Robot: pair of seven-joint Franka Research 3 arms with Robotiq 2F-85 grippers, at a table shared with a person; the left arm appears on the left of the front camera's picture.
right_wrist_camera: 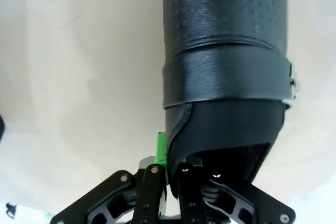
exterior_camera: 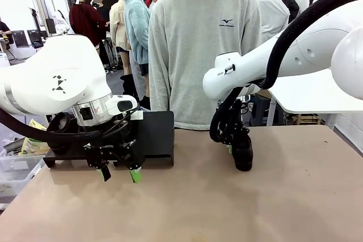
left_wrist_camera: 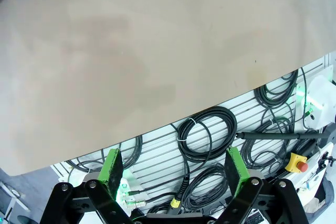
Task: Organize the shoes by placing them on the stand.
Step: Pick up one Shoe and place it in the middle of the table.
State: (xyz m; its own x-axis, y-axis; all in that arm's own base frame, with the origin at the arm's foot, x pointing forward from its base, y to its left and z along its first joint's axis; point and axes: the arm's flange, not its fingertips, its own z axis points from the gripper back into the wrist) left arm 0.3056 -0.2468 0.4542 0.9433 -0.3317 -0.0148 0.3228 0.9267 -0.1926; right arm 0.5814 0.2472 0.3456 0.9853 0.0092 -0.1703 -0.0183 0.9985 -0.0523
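Fingers of our right gripper (right_wrist_camera: pixel 169 171) are pinched together on the rim of a black shoe (right_wrist_camera: pixel 226 61), one green pad (right_wrist_camera: pixel 160 153) pressed against the outside of its collar; from the front, that gripper (exterior_camera: pixel 231 147) reaches down at the table's middle right with the shoe (exterior_camera: pixel 243 152) standing on the table (exterior_camera: pixel 227 208) below it. Taking things by size, we see the tan table spread across the whole near side, then a person in a light grey sweatshirt (exterior_camera: pixel 198 43) standing at the far edge, then the black stand (exterior_camera: pixel 156 134) on the table's left, behind our left arm. Our left gripper (exterior_camera: pixel 119 174) hangs well above the table in front of that stand, its fingers (left_wrist_camera: pixel 111 165) spread wide and holding nothing. From its wrist we see bare tabletop (left_wrist_camera: pixel 147 51) and coiled black cables (left_wrist_camera: pixel 206 132) beyond the table's edge.
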